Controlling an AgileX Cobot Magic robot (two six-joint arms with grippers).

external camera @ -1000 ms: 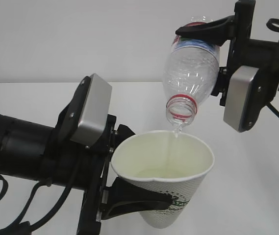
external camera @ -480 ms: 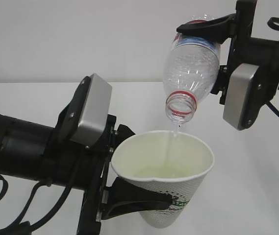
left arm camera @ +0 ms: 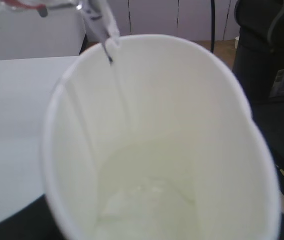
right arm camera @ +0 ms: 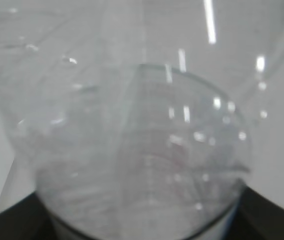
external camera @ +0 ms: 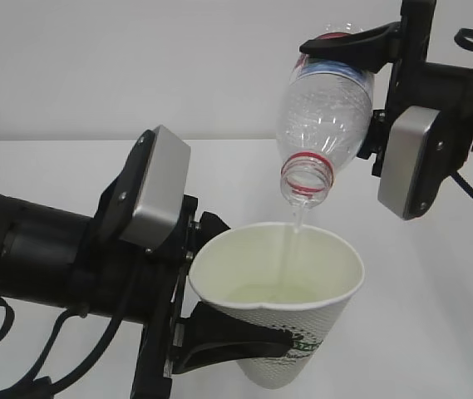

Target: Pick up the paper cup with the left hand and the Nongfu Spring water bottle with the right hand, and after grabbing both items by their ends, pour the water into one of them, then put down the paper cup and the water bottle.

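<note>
Two grips are set for you: the left hand [external camera: 219, 328] clamps the paper cup [external camera: 279, 312] at lower centre, the right hand [external camera: 361, 79] clasps the upended Nongfu Spring water bottle [external camera: 323, 116] at upper right. Pouring is underway; next, tip the bottle upright, then set both down.

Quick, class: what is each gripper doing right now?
Left gripper: closed on the paper cup.
Right gripper: closed on the bottle, tipped mouth-down over the cup.
</note>
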